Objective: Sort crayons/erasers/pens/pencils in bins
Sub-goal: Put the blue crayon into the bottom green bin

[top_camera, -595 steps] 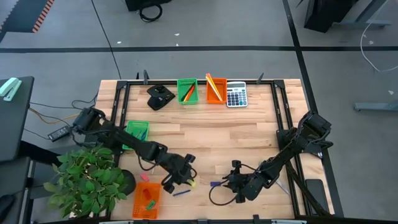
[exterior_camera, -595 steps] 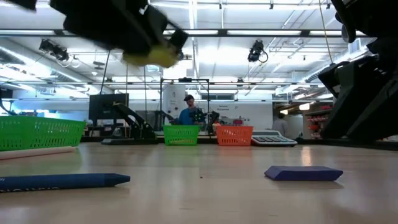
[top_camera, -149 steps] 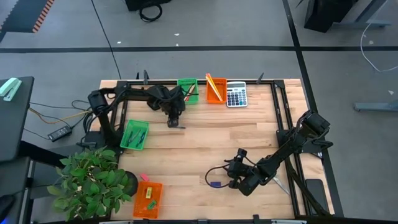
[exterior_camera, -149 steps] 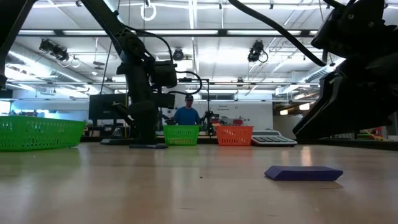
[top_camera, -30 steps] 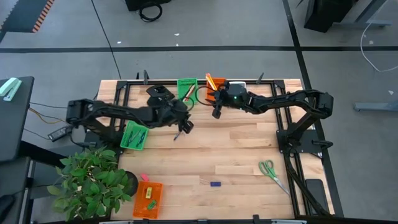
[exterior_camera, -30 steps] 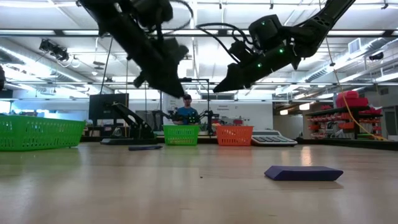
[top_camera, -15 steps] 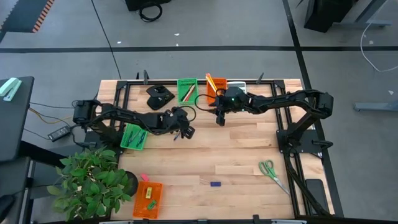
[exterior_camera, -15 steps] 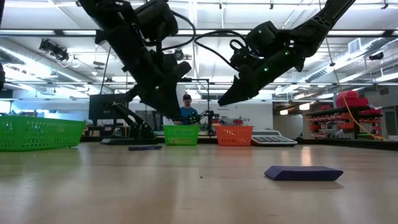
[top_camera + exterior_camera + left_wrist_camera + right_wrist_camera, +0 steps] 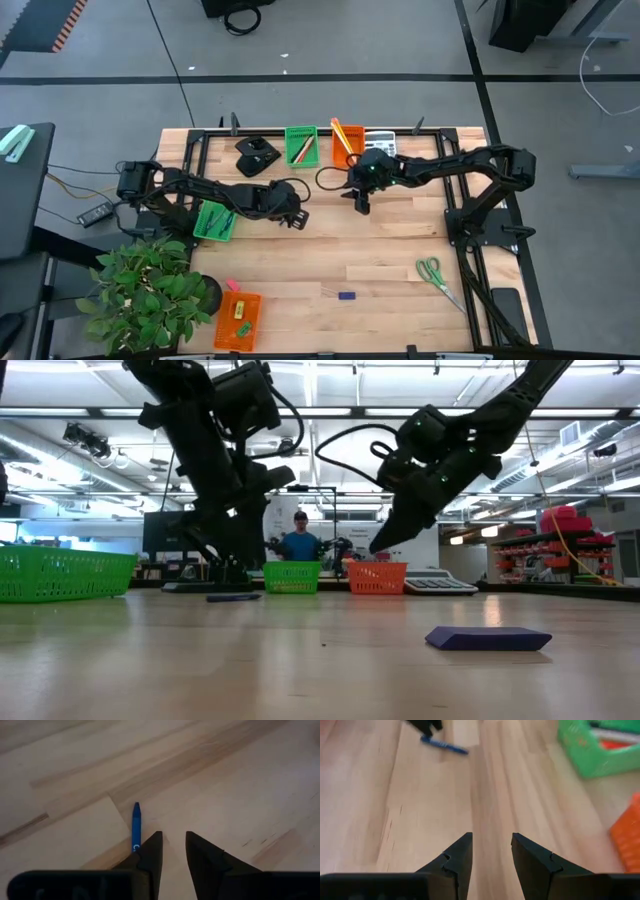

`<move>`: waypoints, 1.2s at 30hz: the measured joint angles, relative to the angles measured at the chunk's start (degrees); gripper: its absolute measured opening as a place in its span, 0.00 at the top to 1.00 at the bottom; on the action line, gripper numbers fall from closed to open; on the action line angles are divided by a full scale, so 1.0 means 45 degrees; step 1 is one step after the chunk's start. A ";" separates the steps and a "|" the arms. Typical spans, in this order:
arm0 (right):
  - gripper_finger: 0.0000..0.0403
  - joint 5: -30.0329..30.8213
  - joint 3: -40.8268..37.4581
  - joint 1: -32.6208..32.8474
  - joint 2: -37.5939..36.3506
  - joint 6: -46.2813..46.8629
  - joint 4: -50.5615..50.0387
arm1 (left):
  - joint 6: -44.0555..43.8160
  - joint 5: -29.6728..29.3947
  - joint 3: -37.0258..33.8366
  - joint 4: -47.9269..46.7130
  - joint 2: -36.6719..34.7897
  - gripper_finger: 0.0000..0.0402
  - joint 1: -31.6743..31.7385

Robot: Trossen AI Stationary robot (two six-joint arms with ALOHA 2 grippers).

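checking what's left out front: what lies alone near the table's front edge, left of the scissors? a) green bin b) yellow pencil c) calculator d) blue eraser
d: a small blue eraser lies flat on bare wood near the front edge, left of the scissors; the low view shows it as a flat blue block.

Both arms black, jointed segments, matte housings. Looping black cables run along each. Left pincer [image 9: 172, 851]: two dark wedge-shaped fingers tapering to blunt tips. Right pincer [image 9: 491, 851]: same form, stepped notch near each finger base.
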 joint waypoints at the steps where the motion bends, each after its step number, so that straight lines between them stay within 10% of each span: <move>1: 0.65 0.0000 -0.0099 0.0062 0.0000 -0.0031 -0.0031 | -0.0024 0.0029 0.0000 -0.0024 0.0000 0.77 0.0000; 36: 0.65 0.0015 -0.0408 0.0133 0.0010 0.0589 0.0780 | 0.0806 0.1037 0.0034 -0.1634 0.1358 0.71 0.0041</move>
